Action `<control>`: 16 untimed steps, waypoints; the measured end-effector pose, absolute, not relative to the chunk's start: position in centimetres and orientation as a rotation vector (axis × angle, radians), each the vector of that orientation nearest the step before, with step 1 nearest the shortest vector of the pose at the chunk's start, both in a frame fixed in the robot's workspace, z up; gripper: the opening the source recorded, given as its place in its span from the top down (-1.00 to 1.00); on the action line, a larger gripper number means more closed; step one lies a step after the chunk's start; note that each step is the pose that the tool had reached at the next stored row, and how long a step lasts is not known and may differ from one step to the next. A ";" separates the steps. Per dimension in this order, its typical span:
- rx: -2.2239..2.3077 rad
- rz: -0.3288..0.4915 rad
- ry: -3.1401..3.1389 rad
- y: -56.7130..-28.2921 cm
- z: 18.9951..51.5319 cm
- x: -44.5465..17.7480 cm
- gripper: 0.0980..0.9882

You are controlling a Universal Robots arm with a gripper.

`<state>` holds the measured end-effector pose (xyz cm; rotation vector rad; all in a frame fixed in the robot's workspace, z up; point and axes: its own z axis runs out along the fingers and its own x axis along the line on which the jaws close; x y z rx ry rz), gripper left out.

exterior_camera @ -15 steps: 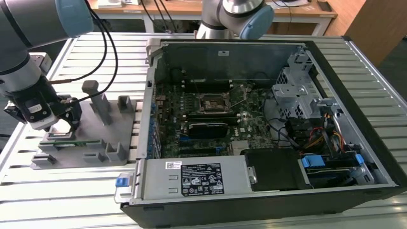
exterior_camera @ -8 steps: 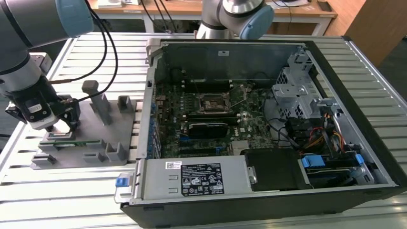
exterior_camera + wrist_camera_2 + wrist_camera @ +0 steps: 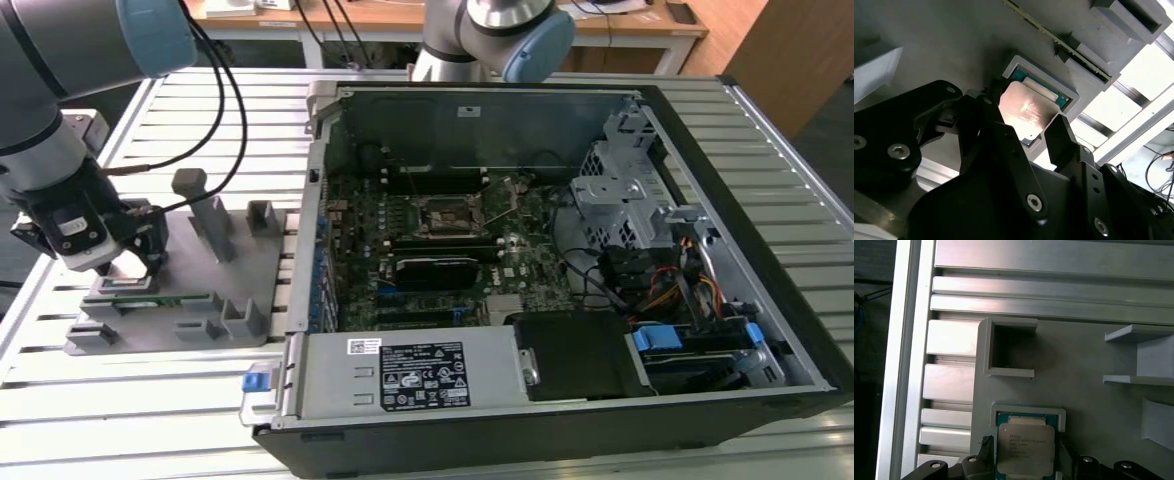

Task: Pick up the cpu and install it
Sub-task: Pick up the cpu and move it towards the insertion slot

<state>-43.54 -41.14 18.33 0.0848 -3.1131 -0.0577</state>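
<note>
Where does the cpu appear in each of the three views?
Exterior view: cpu beneath the gripper, on the grey fixture plate at the exterior view's left.
Second wrist view: cpu seated in its raised grey nest.
First wrist view: cpu in the same nest.
Shared landmark: the nest.

cpu [image 3: 1025,449] | small square chip, silvery-grey metal top, green edge | lying flat, top up | seated in raised-rim pocket [image 3: 1004,412] of grey holder [image 3: 1079,365]
</note>
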 end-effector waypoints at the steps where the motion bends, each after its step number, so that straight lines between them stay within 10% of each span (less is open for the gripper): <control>1: 0.085 -0.058 -3.113 -41.1 18.3 -43.5 -0.17; 16: 0.085 -0.058 -3.115 -41.0 18.4 -43.7 0.00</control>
